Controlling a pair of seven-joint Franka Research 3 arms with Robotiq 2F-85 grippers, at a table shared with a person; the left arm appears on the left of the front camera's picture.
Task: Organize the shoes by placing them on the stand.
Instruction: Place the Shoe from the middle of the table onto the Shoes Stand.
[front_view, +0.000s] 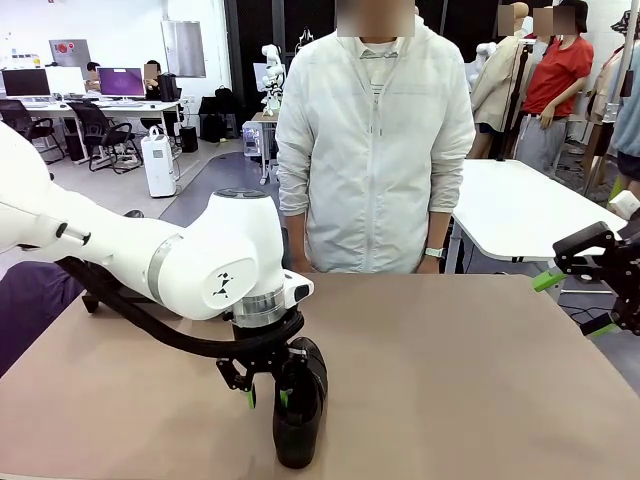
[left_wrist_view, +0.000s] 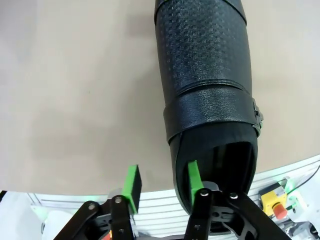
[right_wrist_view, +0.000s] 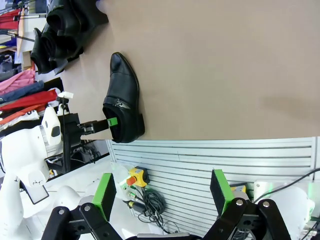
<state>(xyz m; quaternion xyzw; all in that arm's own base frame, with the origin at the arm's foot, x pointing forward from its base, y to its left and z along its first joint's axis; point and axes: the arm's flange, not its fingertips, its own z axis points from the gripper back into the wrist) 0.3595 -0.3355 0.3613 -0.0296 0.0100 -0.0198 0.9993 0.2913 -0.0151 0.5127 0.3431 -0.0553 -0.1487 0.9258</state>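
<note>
You are picking up the shoe (front_view: 300, 405) near the table's (front_view: 450, 380) near edge, left of centre. Your left gripper (front_view: 266, 397) is straddling the left side wall, one pad (left_wrist_view: 193, 181) inside the opening, one outside, jaws partly spread and seemingly not pinching yet. Next, close firmly and lift straight. At far right, your right gripper (right_wrist_view: 162, 192) is hanging spread and empty, off the table.

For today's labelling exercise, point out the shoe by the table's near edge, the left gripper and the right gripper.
shoe (left_wrist_view: 205, 75), left wrist view, textured upper.
left gripper (left_wrist_view: 162, 182), left wrist view, midway between the green pads.
right gripper (right_wrist_view: 162, 192), right wrist view, midway between its fingertips.
</note>
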